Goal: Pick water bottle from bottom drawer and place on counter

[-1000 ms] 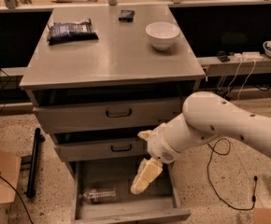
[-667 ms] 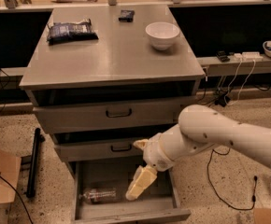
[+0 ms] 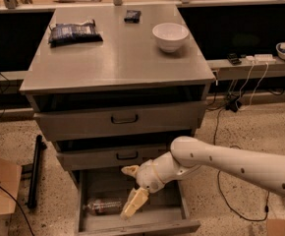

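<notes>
Claw (image 3: 132,187) — fingers apart — in the bottom drawer (image 3: 168,226), just beside the water bottle (image 3: 102,206)

gripper (image 3: 126,192) over bottom drawer (image 3: 158,226), water bottle (image 3: 101,206) end hidden

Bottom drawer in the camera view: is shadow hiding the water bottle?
Camera view: the bottom drawer is dim under the drawers above, yet the water bottle shows faintly beside the open gripper reaching into it; the counter has soft sheen, no hard glare.
</notes>
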